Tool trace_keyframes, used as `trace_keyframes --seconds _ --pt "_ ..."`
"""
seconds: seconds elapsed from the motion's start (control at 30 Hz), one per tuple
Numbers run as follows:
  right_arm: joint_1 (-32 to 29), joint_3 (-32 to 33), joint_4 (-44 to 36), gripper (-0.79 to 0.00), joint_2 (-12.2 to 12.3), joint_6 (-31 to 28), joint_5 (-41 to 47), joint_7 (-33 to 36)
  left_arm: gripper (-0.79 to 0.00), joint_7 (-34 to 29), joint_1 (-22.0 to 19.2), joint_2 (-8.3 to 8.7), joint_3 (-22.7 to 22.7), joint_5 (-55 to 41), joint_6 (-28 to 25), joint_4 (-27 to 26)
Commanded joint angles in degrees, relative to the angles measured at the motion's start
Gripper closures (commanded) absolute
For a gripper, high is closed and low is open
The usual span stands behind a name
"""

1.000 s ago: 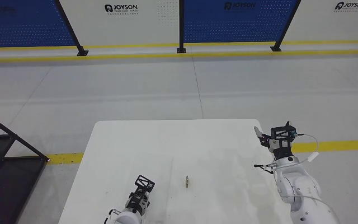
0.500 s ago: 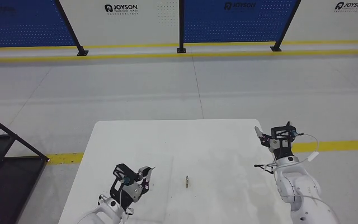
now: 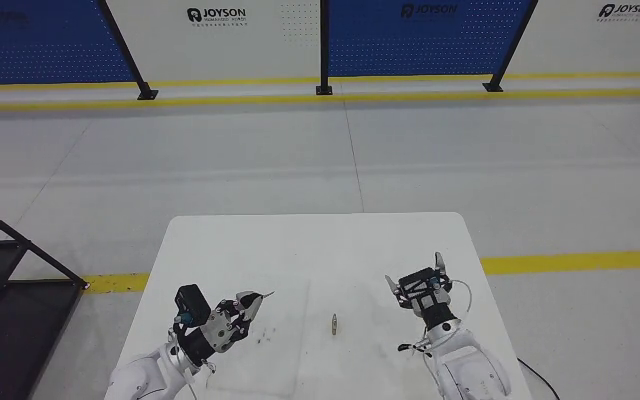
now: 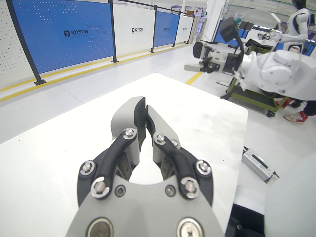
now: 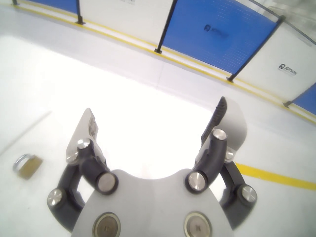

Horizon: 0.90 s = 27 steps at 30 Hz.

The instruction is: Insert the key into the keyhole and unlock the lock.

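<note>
A small brass padlock point(image 3: 334, 323) with a silver shackle lies on the white table point(image 3: 300, 250), near its front middle. In the right wrist view the padlock point(image 5: 27, 166) lies flat, off to one side of the fingers. My right gripper point(image 3: 415, 273) hovers over the table to the right of the padlock, open, with nothing between its fingers point(image 5: 86, 122). My left gripper point(image 3: 262, 297) is to the left of the padlock, tips pointing toward it. Its dark pads point(image 4: 140, 109) meet at the tips, and a thin key is held between them.
A black rack point(image 3: 20, 290) stands on the floor left of the table. A yellow floor line point(image 3: 560, 262) runs past the table's right side, and blue and white fence panels point(image 3: 420, 40) stand far behind. A grey box point(image 4: 259, 165) lies on the floor beside the table.
My right arm has swung in from the table's right edge to over the table, nearer the padlock. My left arm has come up from the front edge and shifted left.
</note>
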Motion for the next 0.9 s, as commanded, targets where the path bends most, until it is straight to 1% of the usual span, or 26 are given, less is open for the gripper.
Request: trace_keyframes --seconds 0.0,0.07,0.23,0.37,0.43,0.57,0.77,0.8,0.83,0.87 --pt "-0.34 -3.74 1.22 -0.785 -0.40 1.60 -2.01 -0.20 0.000 0.00 0.00 0.00 0.00 0.00 -0.01 0.01" --pt "-0.50 -7.42 2.95 -0.785 -0.91 2.30 -2.39 -0.42 0.000 0.00 0.00 0.00 0.00 0.00 -0.01 0.01" --pt "0.74 -13.93 7.04 -0.785 -1.98 0.85 -0.92 -0.21 0.000 0.00 0.00 0.00 0.00 0.00 -0.01 0.01" --pt "1.70 -17.97 10.08 -0.785 -2.94 2.59 0.12 -0.75 0.000 0.00 0.00 0.00 0.00 0.00 -0.01 0.01" --pt "2.28 -19.19 11.28 -0.785 -3.37 4.13 0.49 -0.83 0.000 0.00 0.00 0.00 0.00 0.00 -0.01 0.01" --pt "3.08 -19.39 12.78 -0.785 -3.78 3.90 4.31 -1.23 0.000 0.00 0.00 0.00 0.00 0.00 -0.01 0.01" --pt "4.39 -19.76 16.04 -0.785 -4.27 4.82 6.16 -0.53 0.000 0.00 0.00 0.00 0.00 0.00 -0.01 0.01" --pt "4.78 -19.99 16.54 -0.748 -4.39 4.68 6.56 -0.16 0.000 0.00 0.00 0.00 0.00 0.00 -0.01 0.01" --pt "5.21 -20.26 17.10 -0.668 -4.51 4.55 6.65 0.16 0.000 0.00 0.00 0.00 0.00 0.00 -0.01 0.01" --pt "5.65 -20.54 17.62 -0.563 -4.63 4.42 6.77 0.39 0.000 0.00 0.00 0.00 0.00 0.00 -0.01 0.01"
